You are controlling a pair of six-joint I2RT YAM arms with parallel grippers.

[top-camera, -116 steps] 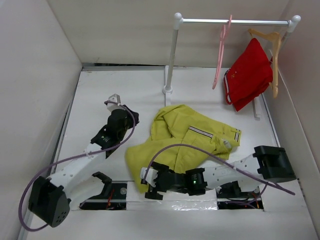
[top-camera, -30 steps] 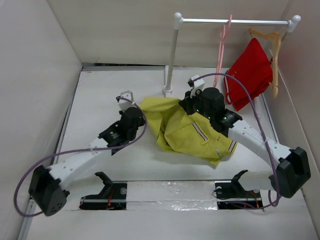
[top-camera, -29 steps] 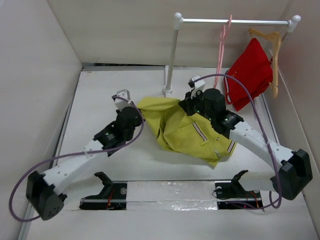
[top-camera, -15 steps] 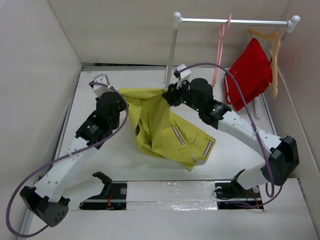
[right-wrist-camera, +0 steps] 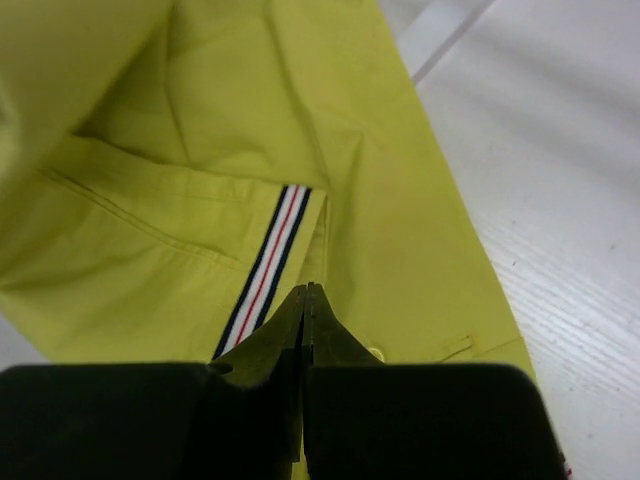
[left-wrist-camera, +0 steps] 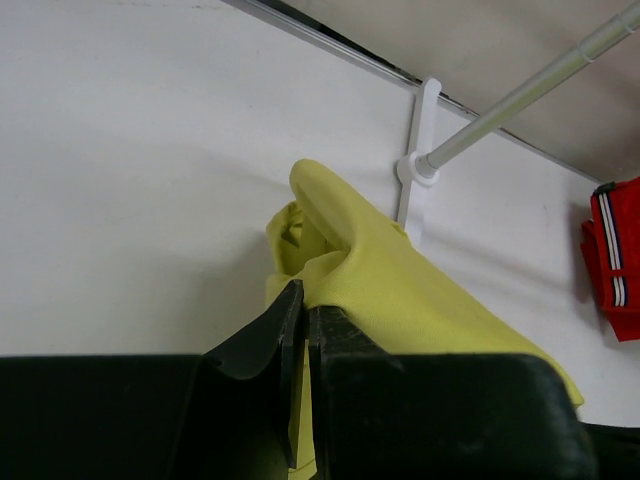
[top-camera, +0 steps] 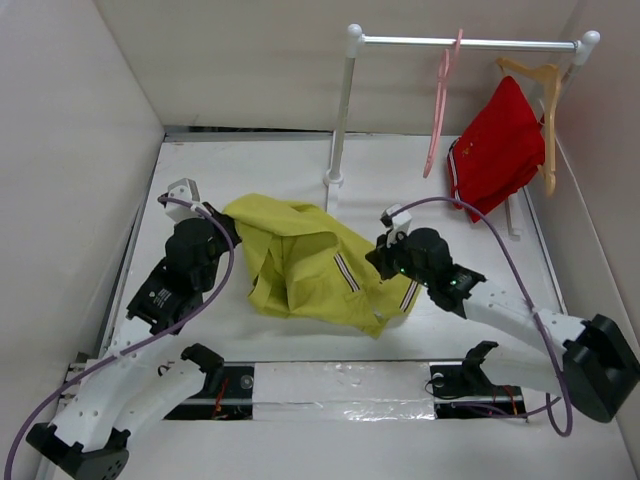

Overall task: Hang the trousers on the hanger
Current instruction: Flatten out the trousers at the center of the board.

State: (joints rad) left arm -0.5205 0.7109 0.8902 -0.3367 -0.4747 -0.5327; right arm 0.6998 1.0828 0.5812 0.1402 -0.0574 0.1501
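1. While I watch from above, trousers (top-camera: 300, 265) lie heaped mid-table (top-camera: 250, 170), well apart from the pink hanger (top-camera: 437, 120) on the rail. The rail post (top-camera: 343, 110) stands just behind the heap, and the red garment (top-camera: 497, 150) hangs far right.
2. Left wrist: left gripper (left-wrist-camera: 303, 295) clenched on a trousers (left-wrist-camera: 400, 290) fold. Rail post (left-wrist-camera: 425, 110) stands beyond, with bare table (left-wrist-camera: 130, 150) to the left.
3. Right wrist: right gripper (right-wrist-camera: 305, 292) pressed closed over trousers (right-wrist-camera: 180, 250) beside striped trim (right-wrist-camera: 265, 270). I cannot tell whether cloth is caught.

Yellow trousers (top-camera: 300, 270) on white table (top-camera: 250, 170)
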